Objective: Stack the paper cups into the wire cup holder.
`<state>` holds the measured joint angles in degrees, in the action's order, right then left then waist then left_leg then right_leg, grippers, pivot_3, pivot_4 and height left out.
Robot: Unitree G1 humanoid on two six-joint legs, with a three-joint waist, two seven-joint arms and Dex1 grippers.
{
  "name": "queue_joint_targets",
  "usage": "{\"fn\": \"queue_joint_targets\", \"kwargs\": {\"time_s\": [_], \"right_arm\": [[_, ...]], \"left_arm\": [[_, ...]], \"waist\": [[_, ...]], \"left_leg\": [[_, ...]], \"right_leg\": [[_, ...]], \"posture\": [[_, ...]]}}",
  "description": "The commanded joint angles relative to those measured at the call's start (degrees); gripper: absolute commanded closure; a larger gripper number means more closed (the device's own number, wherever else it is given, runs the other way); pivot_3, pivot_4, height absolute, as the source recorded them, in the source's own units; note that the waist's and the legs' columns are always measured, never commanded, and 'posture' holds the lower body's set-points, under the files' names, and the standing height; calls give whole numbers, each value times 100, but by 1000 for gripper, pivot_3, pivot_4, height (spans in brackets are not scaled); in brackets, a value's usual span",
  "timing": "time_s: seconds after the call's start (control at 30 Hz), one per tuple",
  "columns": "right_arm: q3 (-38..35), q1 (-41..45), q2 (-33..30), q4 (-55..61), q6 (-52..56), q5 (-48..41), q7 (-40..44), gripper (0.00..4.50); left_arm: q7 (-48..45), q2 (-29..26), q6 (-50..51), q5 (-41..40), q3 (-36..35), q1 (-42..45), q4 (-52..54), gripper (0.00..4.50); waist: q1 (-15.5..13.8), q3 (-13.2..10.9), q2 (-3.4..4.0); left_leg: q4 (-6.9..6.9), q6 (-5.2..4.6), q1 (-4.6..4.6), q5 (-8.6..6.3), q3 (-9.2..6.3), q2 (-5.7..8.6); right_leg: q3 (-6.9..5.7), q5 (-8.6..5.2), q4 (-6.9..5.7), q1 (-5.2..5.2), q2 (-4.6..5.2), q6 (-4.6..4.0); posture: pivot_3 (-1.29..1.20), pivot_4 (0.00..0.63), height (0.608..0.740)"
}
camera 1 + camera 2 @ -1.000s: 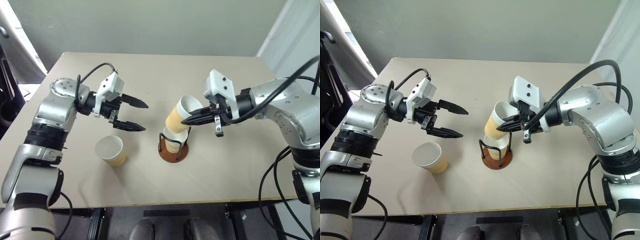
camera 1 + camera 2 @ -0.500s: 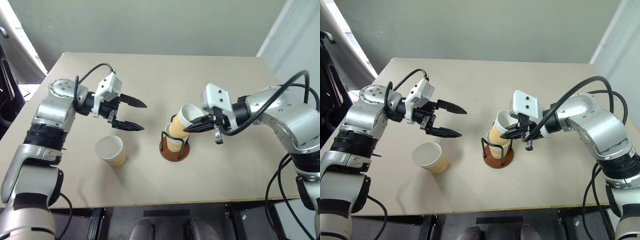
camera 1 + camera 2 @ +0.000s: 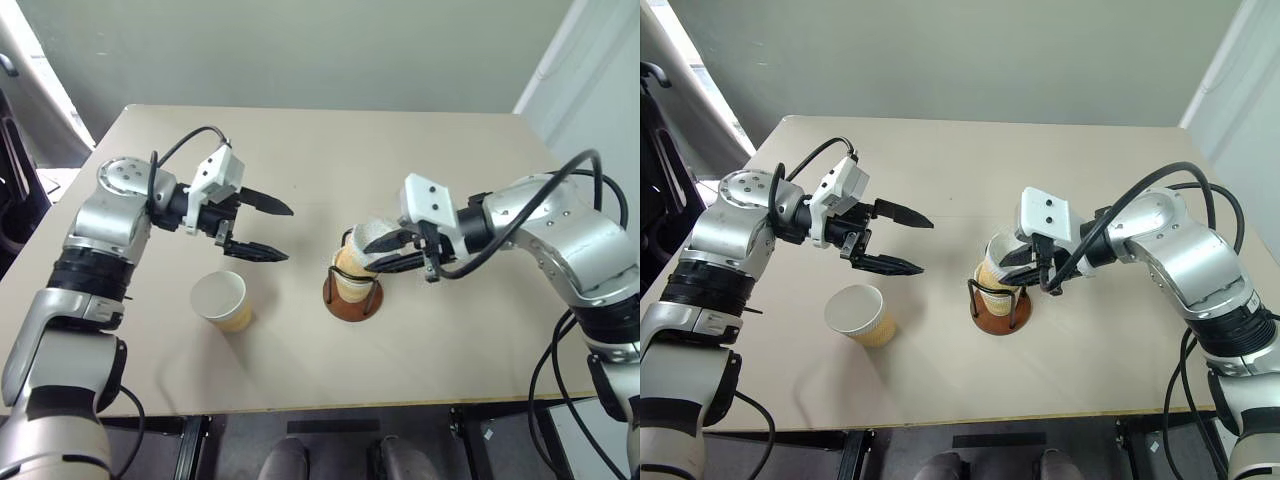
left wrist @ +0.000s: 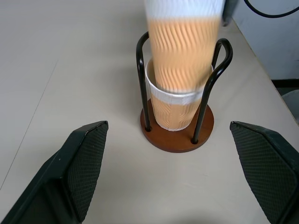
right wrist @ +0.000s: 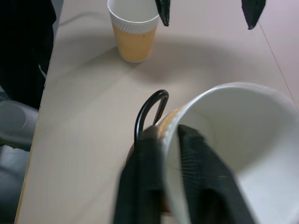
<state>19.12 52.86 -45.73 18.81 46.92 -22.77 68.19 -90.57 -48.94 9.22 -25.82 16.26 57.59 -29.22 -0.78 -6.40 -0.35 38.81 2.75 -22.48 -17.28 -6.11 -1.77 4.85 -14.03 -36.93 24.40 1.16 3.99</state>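
The holder (image 3: 350,298) sits near the table's (image 3: 450,160) centre with 1 cup (image 4: 172,111) seated on its base and a 2nd cup (image 4: 183,49) nested partway into that one. The right gripper (image 3: 385,252), coming in from 3 o'clock, straddles the 2nd cup's rim, 1 finger (image 5: 201,184) inside and 1 outside; the jaws have just let go of the wall. The 3rd cup (image 3: 221,300) stands upright on the table at 9 o'clock of the holder, well apart. The left gripper (image 3: 262,230) hovers at 1 o'clock of that cup, jaws wide and empty.

So 2 of 3 cups look nearly stacked; the 3rd is left.

Compared with a second earlier, the 2nd cup has gone from tilted above the holder to still tilted but partway into the 1st, and the right gripper has come down with it. The left gripper has stayed put.
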Motion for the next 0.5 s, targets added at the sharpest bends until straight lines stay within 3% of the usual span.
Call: {"fn": "queue_joint_targets", "kwargs": {"time_s": [0.03, 0.2, 0.5], "right_arm": [[-38, 91, -112, 177, -138, 66, 132, 2186], [-150, 128, -26, 133, -125, 40, 87, 439], [-1158, 198, 446, -69, 373, -476, -678, 439]], "left_arm": [[-193, -71, -74, -25, -165, 163, 46, 0], [-193, -45, -63, -2, -177, 180, 30, 0], [12, -148, 0, 395, -623, 425, 171, 0]], "waist": [[0, 0, 0], [0, 0, 0], [2, 0, 0]], "left_leg": [[0, 0, 0, 0, 0, 0], [0, 0, 0, 0, 0, 0], [3, -2, -5, -1, -1, 0]], "right_leg": [[0, 0, 0, 0, 0, 0], [0, 0, 0, 0, 0, 0], [-2, 0, 3, 1, 0, 0]], "posture": [[0, 150, 740], [0, 150, 740], [0, 150, 740]]}}
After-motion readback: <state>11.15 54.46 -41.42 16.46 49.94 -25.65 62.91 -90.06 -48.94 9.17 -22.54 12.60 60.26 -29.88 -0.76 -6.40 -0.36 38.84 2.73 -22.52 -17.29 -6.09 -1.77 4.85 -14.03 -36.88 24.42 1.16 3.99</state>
